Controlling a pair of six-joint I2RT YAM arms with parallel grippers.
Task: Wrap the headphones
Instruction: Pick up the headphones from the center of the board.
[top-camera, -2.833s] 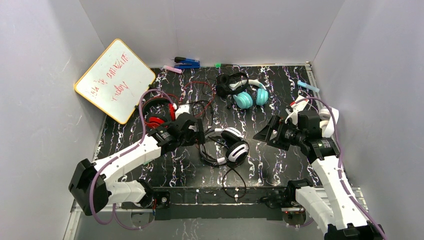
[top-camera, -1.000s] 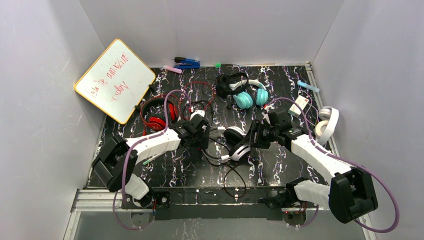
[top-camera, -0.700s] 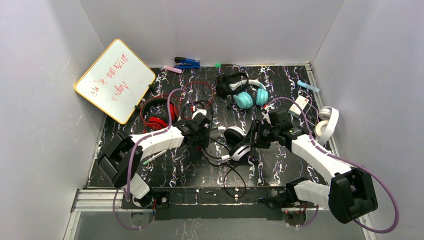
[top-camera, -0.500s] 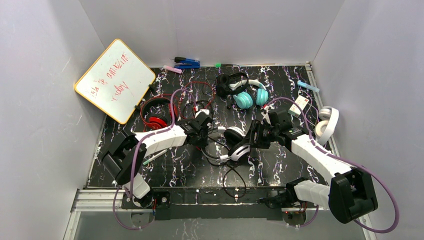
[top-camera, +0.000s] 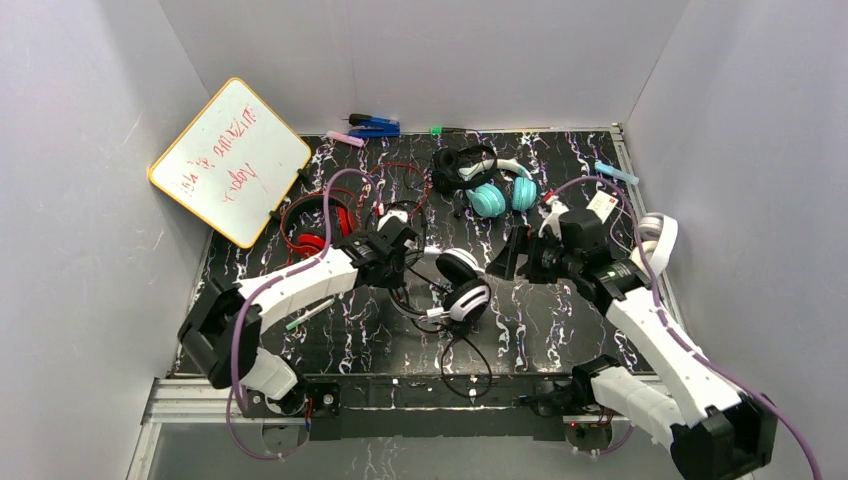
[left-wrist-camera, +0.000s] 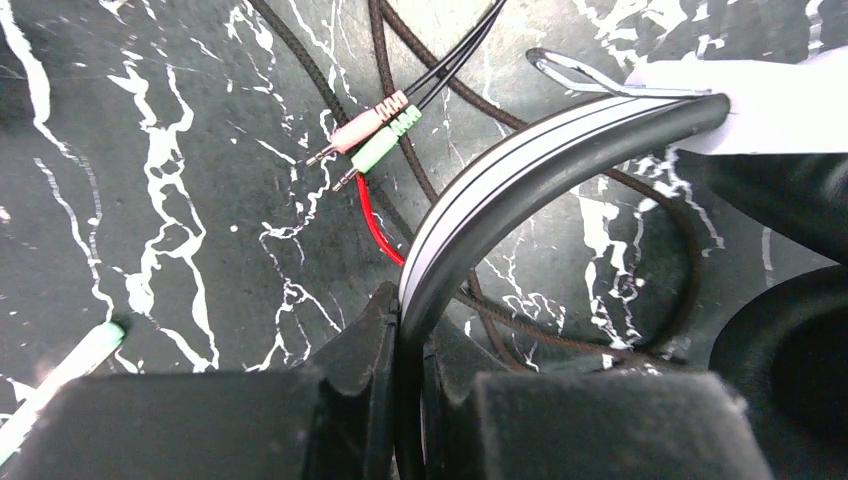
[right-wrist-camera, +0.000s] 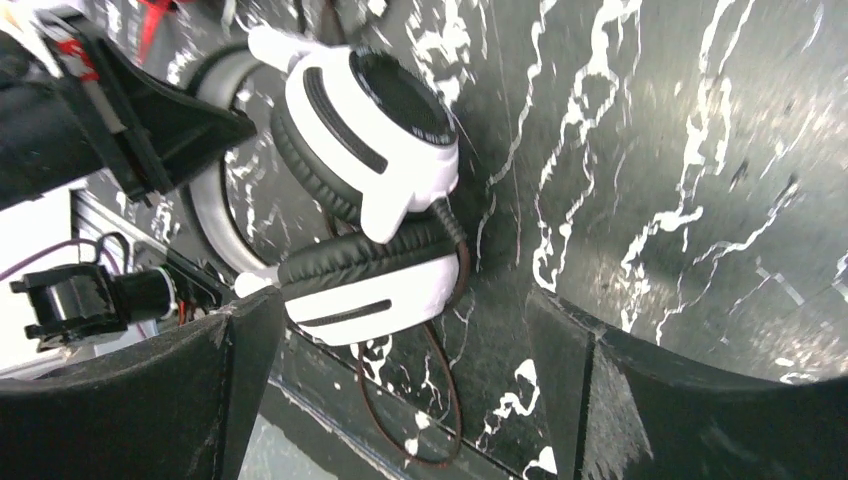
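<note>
One pair of white-and-black headphones (top-camera: 462, 285) is set at the middle of the table (top-camera: 560, 320) among loose cords (left-wrist-camera: 303, 75). Its headband (left-wrist-camera: 520, 180) is clamped in the left gripper (left-wrist-camera: 410, 340), likely to be steadied for winding; the right gripper (top-camera: 508, 257) is held nearby, jaws wide apart.

1. A desk (top-camera: 560, 330) with a glossy black top, veined in white like marble, spans the enclosure.
2. Plain pale grey walls (top-camera: 450, 60) close it in at left, back and right.
3. A whiteboard (top-camera: 230, 160) with red writing leans against the left wall.
4. The light is even, with soft glare on the desk.
</note>
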